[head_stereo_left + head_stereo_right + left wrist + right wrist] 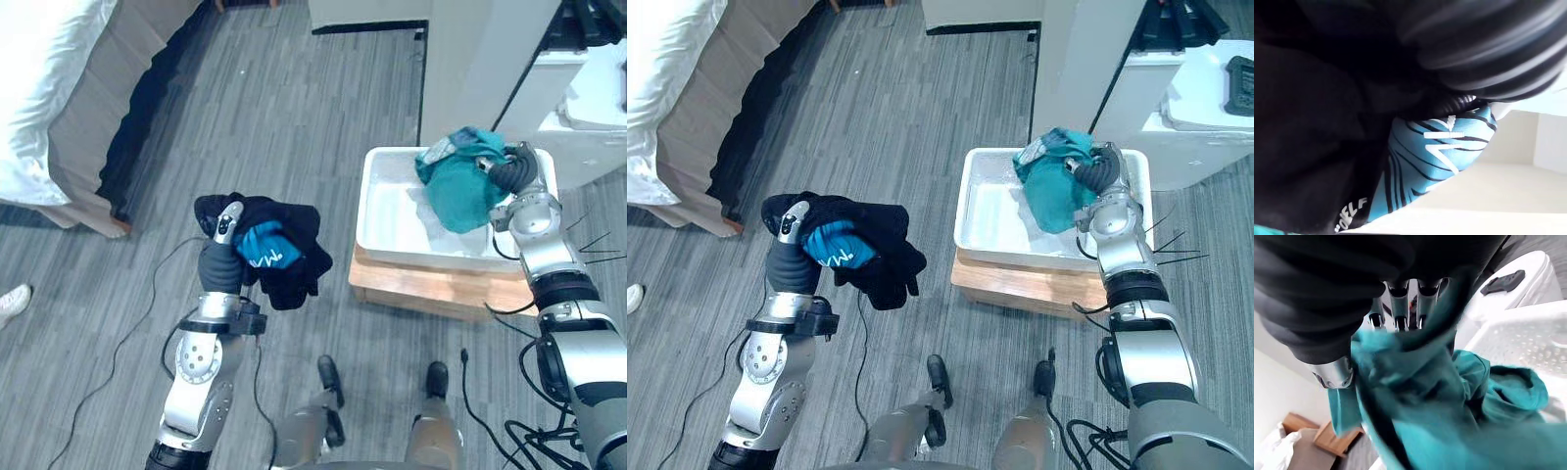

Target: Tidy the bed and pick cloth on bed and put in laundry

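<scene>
While raised at lower left of centre in the head views, grips a black cloth in the left hand, with fingers curled round the bundle and 1 silver finger lying over its top. Shows a bright blue patch with white lines on that cloth, just right of the hand, with black folds hanging below and to the right. Holds this bundle clear of the grey plank floor, well apart from the bed at upper left of the frame. Presents the same black and blue fabric close up in the left wrist view, pressed against the dark ribbed cover. Reaches with the right hand to the right side of the frame, at the far right corner of a white laundry bin. Has that hand closed on a teal cloth, with folds hanging from the fingers in the right wrist view. Has most of the teal cloth bunched in the bin's right end, part of it rising above the far rim. Has the bin resting on a wooden platform, lower right of centre. Takes in 1 white shoe of a person at the left edge.
</scene>
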Robot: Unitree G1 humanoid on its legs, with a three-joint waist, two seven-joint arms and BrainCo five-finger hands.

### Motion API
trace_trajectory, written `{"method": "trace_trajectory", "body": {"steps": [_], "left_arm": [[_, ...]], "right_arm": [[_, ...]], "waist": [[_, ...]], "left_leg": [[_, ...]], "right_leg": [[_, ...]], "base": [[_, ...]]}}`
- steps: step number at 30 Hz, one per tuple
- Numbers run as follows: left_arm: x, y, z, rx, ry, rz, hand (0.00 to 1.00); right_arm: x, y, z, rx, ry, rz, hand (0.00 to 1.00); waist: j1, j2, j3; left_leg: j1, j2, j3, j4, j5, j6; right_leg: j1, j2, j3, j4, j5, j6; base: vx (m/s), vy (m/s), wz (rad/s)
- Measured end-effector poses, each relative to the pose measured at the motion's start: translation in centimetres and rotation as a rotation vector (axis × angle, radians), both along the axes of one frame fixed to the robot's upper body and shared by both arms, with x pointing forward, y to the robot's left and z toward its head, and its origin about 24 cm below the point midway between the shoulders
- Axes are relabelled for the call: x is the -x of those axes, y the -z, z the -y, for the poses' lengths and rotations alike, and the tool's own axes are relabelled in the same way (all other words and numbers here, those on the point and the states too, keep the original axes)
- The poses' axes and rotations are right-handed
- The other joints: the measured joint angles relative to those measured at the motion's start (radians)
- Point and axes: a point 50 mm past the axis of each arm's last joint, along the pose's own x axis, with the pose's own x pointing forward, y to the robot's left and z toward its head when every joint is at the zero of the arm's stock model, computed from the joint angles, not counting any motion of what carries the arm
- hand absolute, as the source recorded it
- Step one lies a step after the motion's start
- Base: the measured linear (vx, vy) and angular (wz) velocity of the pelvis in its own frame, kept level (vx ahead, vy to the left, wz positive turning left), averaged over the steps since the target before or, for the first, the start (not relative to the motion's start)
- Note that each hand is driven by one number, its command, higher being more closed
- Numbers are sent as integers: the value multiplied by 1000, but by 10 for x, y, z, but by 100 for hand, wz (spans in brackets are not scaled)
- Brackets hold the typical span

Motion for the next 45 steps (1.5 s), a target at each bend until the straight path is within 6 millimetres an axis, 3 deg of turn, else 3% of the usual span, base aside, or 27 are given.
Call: {"method": "trace_trajectory", "body": {"steps": [5,6,7,11,13,17,21,26,30,36,37,40,45], "left_arm": [[-6,-14,1,-29,-45,66,100],[-9,-21,1,-53,-59,97,100],[-14,-23,3,-64,-74,109,100],[-46,-30,7,-147,-155,122,100],[-73,-30,4,-190,-237,71,100],[-108,-38,-13,-237,-399,-1,100],[-127,-60,-21,-311,-506,14,100],[-145,-70,-10,-363,-530,-9,100],[-154,-52,4,-366,-495,-107,100],[-156,15,35,-436,-372,-356,100],[-155,25,37,-444,-355,-395,0],[-150,48,42,-451,-333,-486,0],[-145,60,39,-445,-336,-525,0]], "right_arm": [[22,28,-35,253,-71,12,0],[29,42,-42,268,-86,-9,0],[35,52,-43,278,-89,-28,0],[70,72,-28,262,-35,-43,0],[97,84,-18,226,18,-49,0],[139,107,-11,148,53,-91,0],[168,134,-9,64,77,-177,0],[192,153,-21,-49,81,-221,0],[195,151,-36,-94,48,-193,0],[191,150,-57,-146,17,-151,0],[191,150,-60,-153,13,-149,0],[191,151,-64,-174,20,-141,0],[190,151,-63,-172,35,-130,0]], "waist": [[-30,-13,0],[-48,-43,-1],[-58,-45,-1],[-110,-57,-12],[-160,-85,-41],[-219,-133,-70],[-262,-138,-75],[-298,-138,-73],[-300,-138,-54],[-286,-141,-1],[-283,-141,2],[-262,-145,6],[-232,-146,8]], "left_leg": [[86,21,80,-10,-27,-14],[103,10,106,-10,-28,-15],[111,18,128,-10,-29,-16],[142,59,204,-10,-15,-37],[155,76,230,-10,-15,-44],[179,95,285,-10,-26,-64],[157,101,348,-10,-28,-67],[111,113,399,-10,-35,-78],[80,118,421,-9,-35,-79],[80,120,460,-8,-39,-78],[80,122,473,-8,-39,-78],[88,126,490,-9,-39,-78],[83,126,479,-9,-36,-81]], "right_leg": [[40,22,58,1,-22,14],[49,9,69,-1,-77,30],[49,17,78,-5,-89,37],[52,57,126,-17,-91,40],[51,77,152,-23,-89,39],[39,105,204,-29,-73,28],[-22,123,262,-30,-57,17],[-88,136,302,-30,-37,-4],[-125,140,311,-30,-28,-4],[-127,135,307,-30,-27,-5],[-128,135,305,-30,-27,-5],[-131,133,301,-30,-29,-3],[-129,128,284,-26,-33,1]], "base": [[-56,-27,-44],[-67,-73,-43],[-69,-108,-41],[-45,-111,-40],[6,-84,-37],[29,-63,-49],[11,-52,-45],[1,-25,-28],[3,-18,-10],[2,-1,1],[20,2,5],[6,0,2],[2,-16,8]]}}
